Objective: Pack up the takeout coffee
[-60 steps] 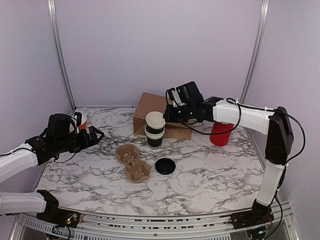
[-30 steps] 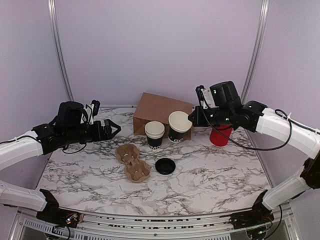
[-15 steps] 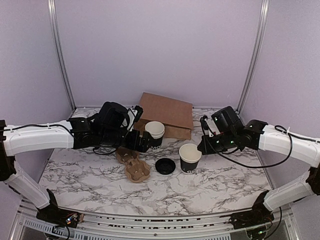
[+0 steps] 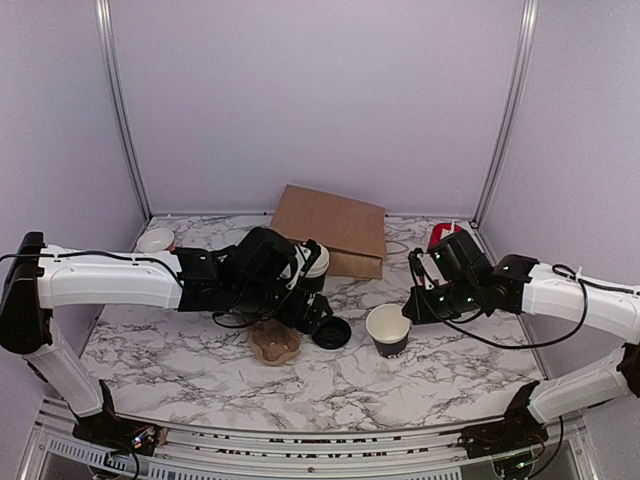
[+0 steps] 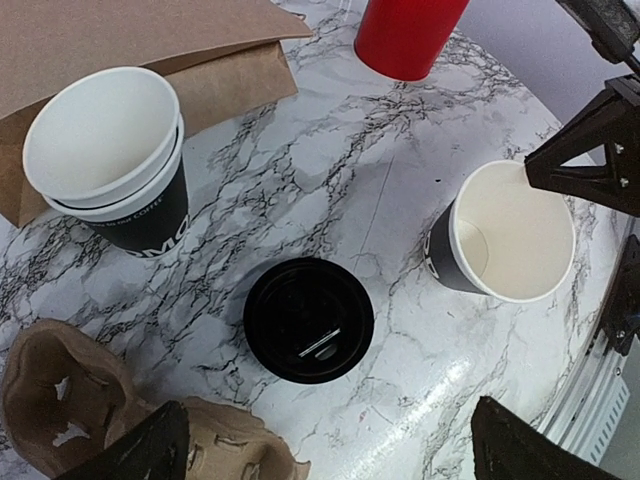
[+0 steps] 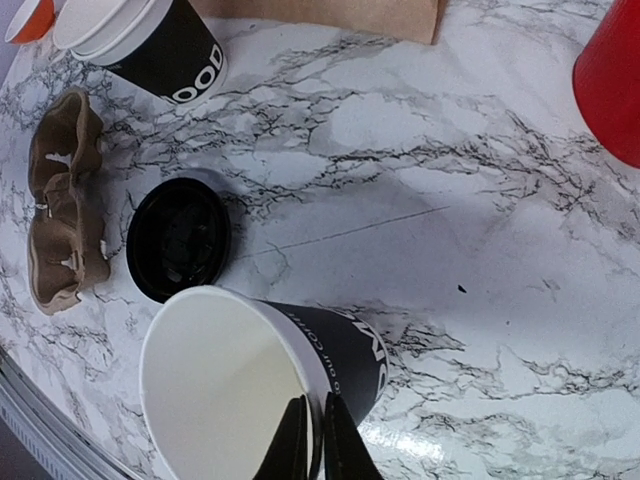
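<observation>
The takeout coffee is out of view: every cup here is lidless. A lidless black cup [image 4: 388, 330] [image 5: 510, 245] [image 6: 240, 390] stands on the marble, tilted slightly. My right gripper [image 4: 410, 310] [image 6: 310, 405] is starting to open at its rim, one finger inside and one outside. A round black lid [image 4: 331, 332] [image 5: 308, 320] [image 6: 178, 238] lies flat just left of that cup. Above the lid hovers my left gripper [image 4: 322, 312] [image 5: 335, 460], wide open and empty, its fingers either side of the lid's near edge.
Two stacked lidless cups [image 5: 110, 160] [image 6: 150, 40] stand by the brown paper bag [image 4: 335, 225] [image 5: 150, 40]. A cardboard cup carrier [image 4: 275, 342] [image 5: 80, 410] [image 6: 65, 230] lies left of the lid. A red cylinder [image 4: 440, 237] [image 5: 405, 35] stands back right, a small bowl [image 4: 156, 240] back left.
The right gripper carried the lidless cup from the stack by the paper bag down onto the table beside the lid. The left arm swung in from the left over the carrier and lid.
</observation>
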